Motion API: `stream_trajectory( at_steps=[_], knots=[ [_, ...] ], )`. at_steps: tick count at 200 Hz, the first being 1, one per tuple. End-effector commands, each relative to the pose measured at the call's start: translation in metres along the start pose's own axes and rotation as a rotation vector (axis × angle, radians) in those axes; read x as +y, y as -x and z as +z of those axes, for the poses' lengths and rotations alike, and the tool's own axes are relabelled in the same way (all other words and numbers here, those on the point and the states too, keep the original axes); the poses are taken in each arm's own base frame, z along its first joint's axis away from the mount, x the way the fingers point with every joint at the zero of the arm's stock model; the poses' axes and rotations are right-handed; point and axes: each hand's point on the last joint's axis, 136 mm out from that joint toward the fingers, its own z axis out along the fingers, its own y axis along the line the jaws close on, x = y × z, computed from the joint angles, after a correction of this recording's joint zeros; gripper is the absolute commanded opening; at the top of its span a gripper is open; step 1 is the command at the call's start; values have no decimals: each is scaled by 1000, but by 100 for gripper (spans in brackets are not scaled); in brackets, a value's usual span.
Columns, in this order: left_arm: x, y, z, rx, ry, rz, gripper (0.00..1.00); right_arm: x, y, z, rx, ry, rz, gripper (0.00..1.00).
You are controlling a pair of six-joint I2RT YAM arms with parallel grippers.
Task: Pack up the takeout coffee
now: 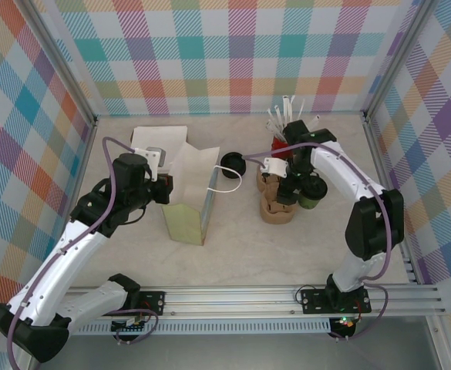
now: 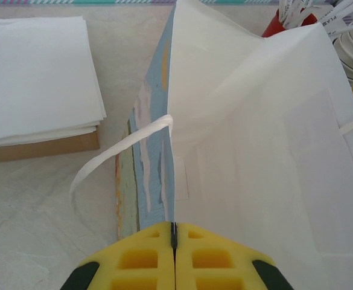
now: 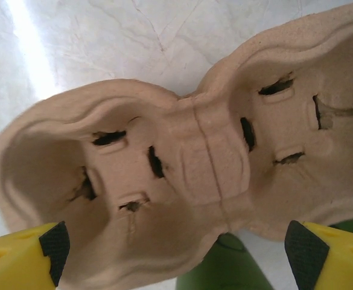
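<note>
L gripper (image 2: 174, 237): yellow fingers pressed together, pinching rim of upright paper bag (image 2: 254, 139), white inside. R gripper (image 3: 177, 244): fingers wide apart, gripping nothing, over brown pulp cup carrier (image 3: 182, 163). Olive-green paper cup (image 3: 224, 272) stands on pale table (image 1: 240, 254) just beside carrier, R side in top view. Round black lid (image 1: 229, 164) lies betw. bag & carrier.

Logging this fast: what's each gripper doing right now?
Left gripper: shut on the paper bag's edge.
Right gripper: open above the cup carrier, holding nothing.
</note>
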Motion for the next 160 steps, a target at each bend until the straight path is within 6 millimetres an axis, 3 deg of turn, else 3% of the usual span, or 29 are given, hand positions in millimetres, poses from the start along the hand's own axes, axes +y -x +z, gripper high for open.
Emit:
stream_trajectory(
  at_steps=[1,39,69,160],
  knots=[
    [1,5,-11,-20,-2,-12,0,-9,12,9,-24,-12,-79,94],
    [4,3,-12,-24,8,-21,0,-11,20,30,-35,20,-79,91],
    [3,1,-10,-14,2,-26,0,-11,24,40,-37,48,-63,83],
    [5,0,-10,-17,12,-35,0,-8,23,36,-14,74,-24,54]
  ],
)
